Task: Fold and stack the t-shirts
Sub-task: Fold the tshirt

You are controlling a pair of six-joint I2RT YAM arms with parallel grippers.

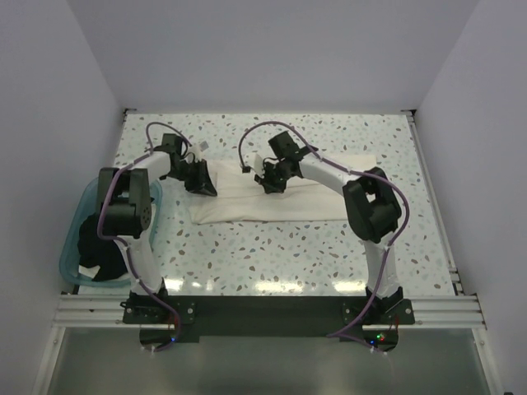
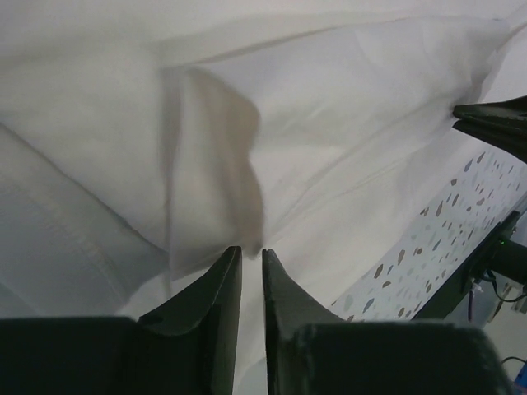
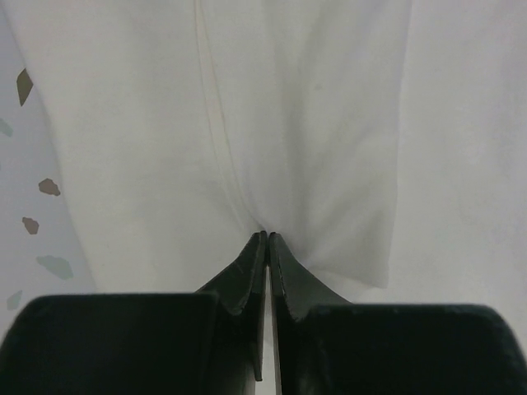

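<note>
The white t-shirt lies as a long folded strip across the middle of the table, with no red print showing. My left gripper is at the shirt's left end, its jaws nearly together and pinching a raised fold of white cloth. My right gripper is over the shirt's middle, shut on a pinch of the white cloth. The black t-shirt lies bunched in the teal tub at the left.
The translucent teal tub stands at the table's left edge beside the left arm. The speckled tabletop shows in front of the shirt. White walls close in the back and sides. The right gripper's tip shows in the left wrist view.
</note>
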